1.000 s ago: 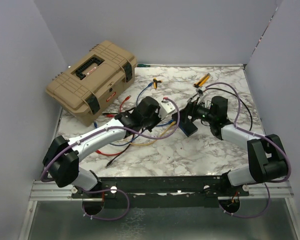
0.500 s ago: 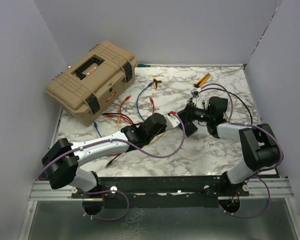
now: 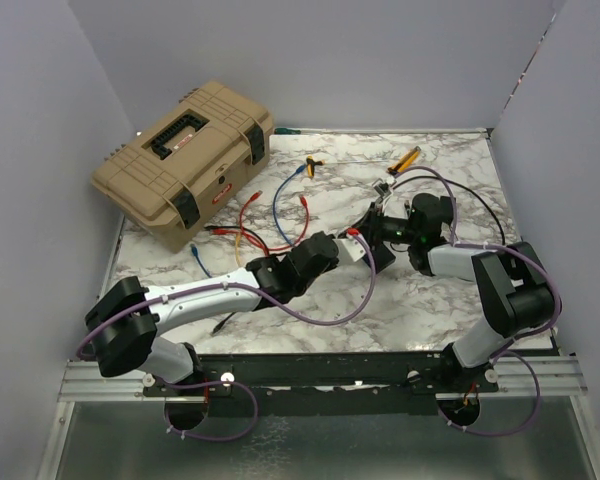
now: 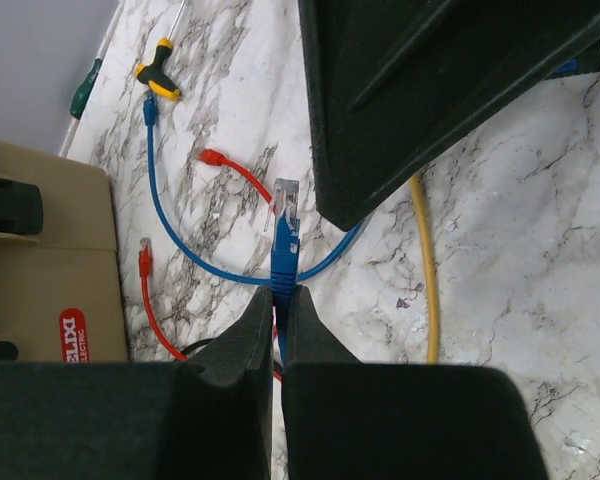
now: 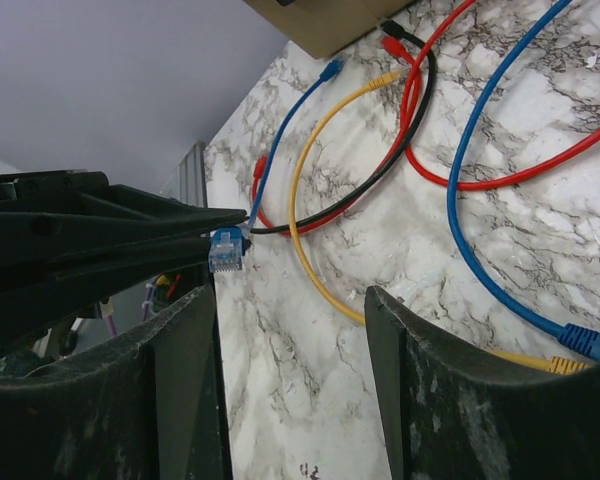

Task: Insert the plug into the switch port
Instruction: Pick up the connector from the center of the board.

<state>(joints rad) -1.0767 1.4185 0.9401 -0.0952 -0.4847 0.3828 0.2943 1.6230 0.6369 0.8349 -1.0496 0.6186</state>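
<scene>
My left gripper (image 4: pixel 278 295) is shut on the blue cable just behind its clear-tipped blue plug (image 4: pixel 285 215). It holds the plug above the marble table, pointing at my right gripper. In the top view the left gripper (image 3: pixel 352 243) nearly meets the right gripper (image 3: pixel 378 225) at mid-table. In the right wrist view the right gripper (image 5: pixel 290 300) is open with only marble between its fingers. The plug (image 5: pixel 225 250) hangs just beyond its left finger (image 5: pixel 180 380). That black finger (image 4: pixel 430 90) fills the upper right of the left wrist view. The white-grey switch box and its port do not show in any view.
A tan toolbox (image 3: pixel 185 160) stands at the back left. Loose red (image 3: pixel 255 215), blue (image 4: pixel 180 230) and yellow (image 4: pixel 425 260) cables lie between it and the grippers. A yellow-black screwdriver (image 3: pixel 313 163) and a yellow tool (image 3: pixel 408 158) lie at the back. Walls enclose three sides.
My left arm has hardly moved and still holds the plug near the right gripper. The right gripper has moved a little towards the near side.
</scene>
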